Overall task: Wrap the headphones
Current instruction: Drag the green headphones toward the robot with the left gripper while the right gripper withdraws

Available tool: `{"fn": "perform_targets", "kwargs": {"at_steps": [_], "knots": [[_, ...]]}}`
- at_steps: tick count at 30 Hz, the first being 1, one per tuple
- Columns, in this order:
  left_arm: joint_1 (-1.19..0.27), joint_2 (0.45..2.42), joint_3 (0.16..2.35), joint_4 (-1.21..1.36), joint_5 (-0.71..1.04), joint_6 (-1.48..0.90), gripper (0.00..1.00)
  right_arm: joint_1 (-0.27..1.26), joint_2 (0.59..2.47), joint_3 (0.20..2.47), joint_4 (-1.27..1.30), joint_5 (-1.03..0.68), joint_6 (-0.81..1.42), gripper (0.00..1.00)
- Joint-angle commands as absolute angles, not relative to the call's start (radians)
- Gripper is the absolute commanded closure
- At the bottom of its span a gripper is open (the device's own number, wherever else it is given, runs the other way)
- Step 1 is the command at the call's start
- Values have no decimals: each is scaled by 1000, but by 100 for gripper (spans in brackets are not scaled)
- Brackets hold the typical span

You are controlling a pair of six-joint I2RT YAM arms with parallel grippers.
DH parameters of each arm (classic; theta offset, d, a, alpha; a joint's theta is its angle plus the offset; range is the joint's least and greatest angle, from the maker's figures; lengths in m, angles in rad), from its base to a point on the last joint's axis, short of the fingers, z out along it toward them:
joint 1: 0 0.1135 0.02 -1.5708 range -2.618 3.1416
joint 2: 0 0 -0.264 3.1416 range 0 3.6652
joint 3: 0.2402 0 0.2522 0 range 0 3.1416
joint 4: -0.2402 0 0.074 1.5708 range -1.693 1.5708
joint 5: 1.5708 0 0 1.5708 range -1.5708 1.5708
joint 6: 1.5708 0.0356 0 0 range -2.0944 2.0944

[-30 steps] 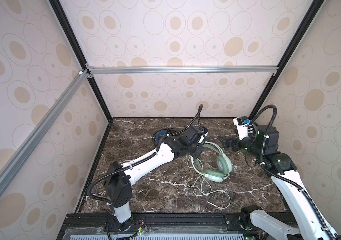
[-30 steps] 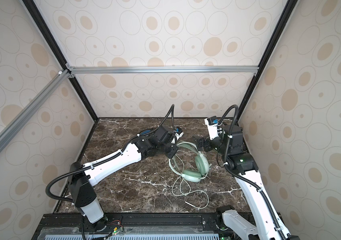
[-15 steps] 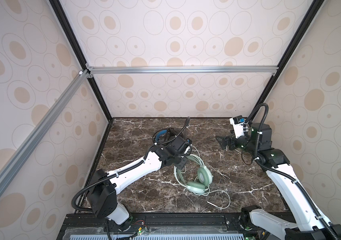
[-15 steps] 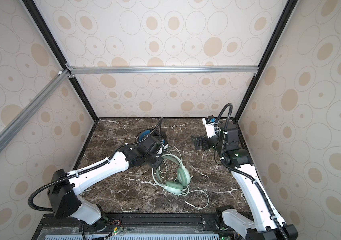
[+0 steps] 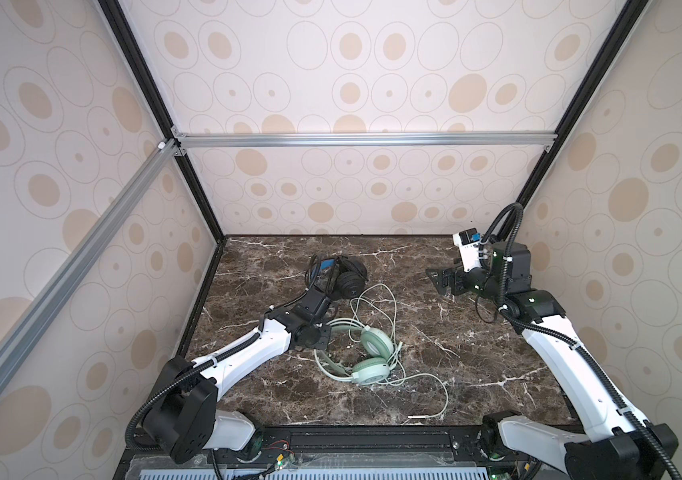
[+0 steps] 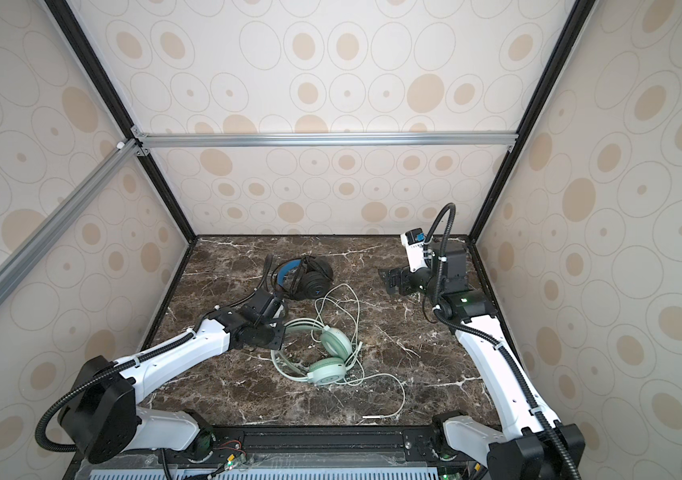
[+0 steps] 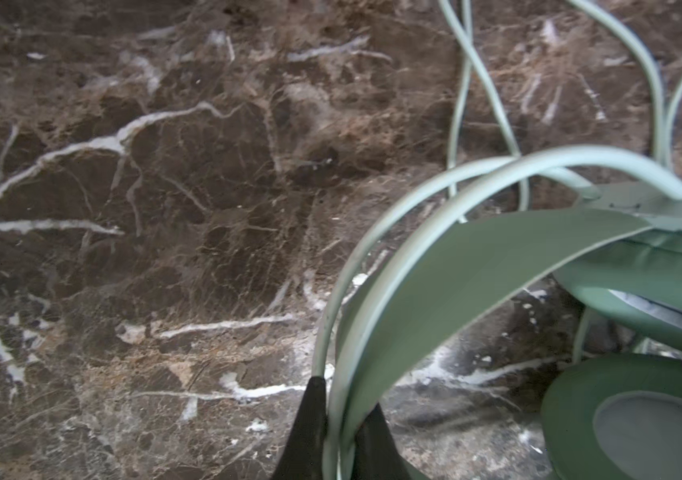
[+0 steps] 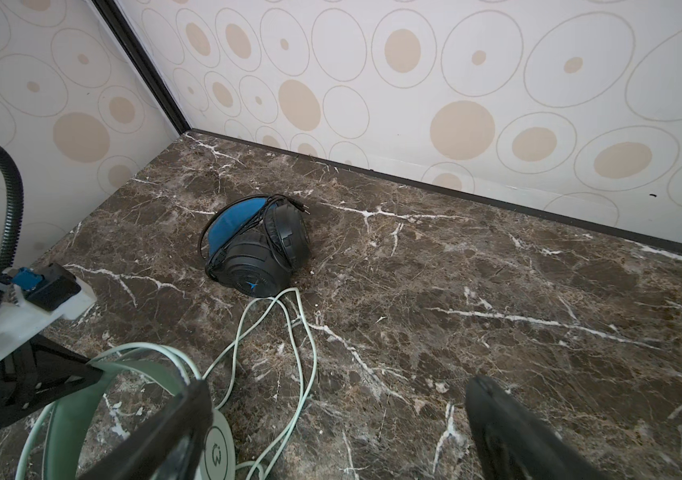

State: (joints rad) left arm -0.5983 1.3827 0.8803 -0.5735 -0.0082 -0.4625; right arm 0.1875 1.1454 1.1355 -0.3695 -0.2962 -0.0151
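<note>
The mint-green headphones (image 5: 376,341) (image 6: 333,340) lie at mid table, and their pale green cable (image 5: 391,303) loops toward the back and trails to a plug (image 5: 418,417) near the front edge. My left gripper (image 5: 327,331) (image 7: 343,399) is shut on their headband (image 7: 447,282), with one black finger on each side of it. The black headphones (image 5: 345,276) (image 8: 256,249) with blue lining sit behind, with their thin black cable wound around them. My right gripper (image 5: 439,280) (image 8: 337,386) hovers open at the back right and holds nothing.
The dark marble table (image 5: 476,353) is closed in by patterned walls on three sides, with black frame posts in the back corners. A black rail (image 5: 372,438) runs along the front edge between the two arm bases.
My left gripper dragged the mint-green headphones forward and to the left, which uncovered the black pair. My right gripper barely moved and stayed open.
</note>
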Motion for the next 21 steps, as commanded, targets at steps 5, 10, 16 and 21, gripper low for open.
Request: {"fn": "perform_targets", "kwargs": {"at_steps": [5,10,16,21], "knots": [[-583,1527,902,-478,-82,-537,85,182,1140,1136,-342,-310,-20,2],[-583,1575,867,-450,-105,-587,70,181,1134,1126,-343,-297,-32,2],[-582,1583,883,-451,-85,-624,42,181,1143,1129,-340,-297,-35,2],[-584,1545,874,-508,-73,-663,40,181,1154,1124,-328,-303,-29,3]]}}
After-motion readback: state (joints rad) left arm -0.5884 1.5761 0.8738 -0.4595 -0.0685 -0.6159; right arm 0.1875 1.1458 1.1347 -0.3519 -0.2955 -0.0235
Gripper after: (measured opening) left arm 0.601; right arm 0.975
